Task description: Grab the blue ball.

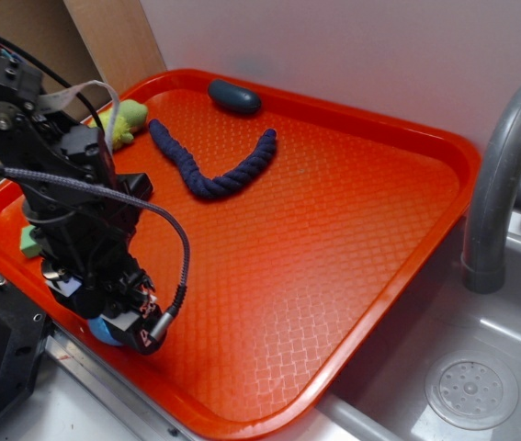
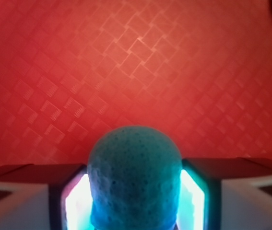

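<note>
Filling the bottom of the wrist view, the blue ball sits squarely between the two fingers, its pitted light-blue surface meeting a lit pad on each side with no gap to be seen. From the exterior view the gripper points down over the near left corner of the orange tray, and only a sliver of the ball shows beneath the black fingers. The jaws stand narrowed to the ball's width and appear to have hold of it; whether the ball rests on the tray or has cleared it cannot be told, since the arm hides the contact line.

The step in hand looks like the grasp itself, at or just past the closing. By this judgement the task is nearly done, and what remains is to prove the hold. The next move calls for a straight, slow rise with the squeeze kept steady, because a round body can roll out between flat pads if the pressure slackens or the wrist tilts.

Well apart, at the far side of the tray, lie the navy rope, the dark blue pebble and a green toy, none of them in the way of a lift
</note>
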